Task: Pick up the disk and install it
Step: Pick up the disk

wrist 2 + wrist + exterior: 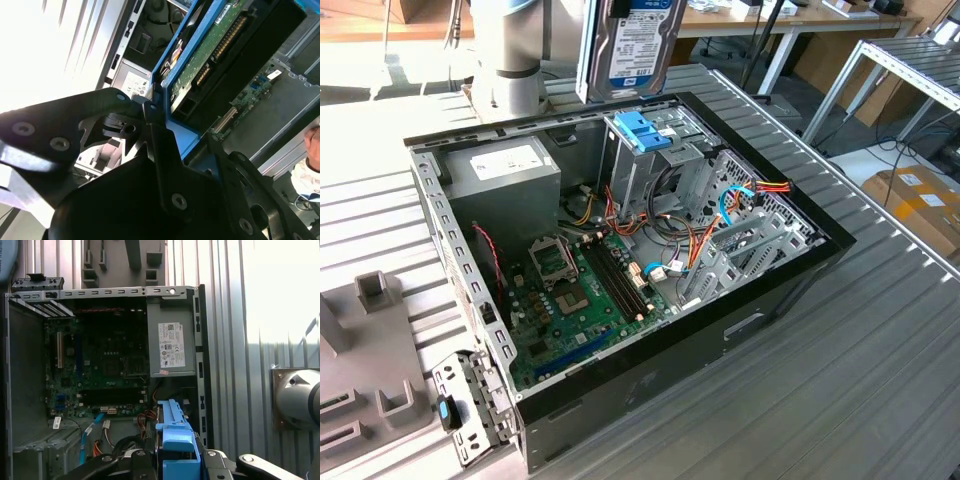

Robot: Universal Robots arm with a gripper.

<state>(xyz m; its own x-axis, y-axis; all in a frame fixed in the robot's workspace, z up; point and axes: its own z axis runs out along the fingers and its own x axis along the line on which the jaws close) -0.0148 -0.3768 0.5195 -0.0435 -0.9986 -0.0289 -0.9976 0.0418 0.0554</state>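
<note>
The disk (638, 45) hangs upright, label facing the exterior view, above the open computer case (800, 270). It sits just over the grey drive cage with the broad blue handle (642, 130). In the second wrist view my gripper (182, 125) is shut on the disk's end, with a dark finger (150, 112) pressed against the light-blue carrier rail (182, 60). The disk's green circuit board (210, 50) faces that camera. In the first wrist view the case lies open below me, showing the motherboard (100, 365) and the power supply (170, 345).
Cables (690, 245) crowd the case beside the cage. The robot base (510, 60) stands behind the case. A grey fixture (370, 350) lies at the exterior view's left. Part of a person in a white sleeve (307, 175) shows beyond the case.
</note>
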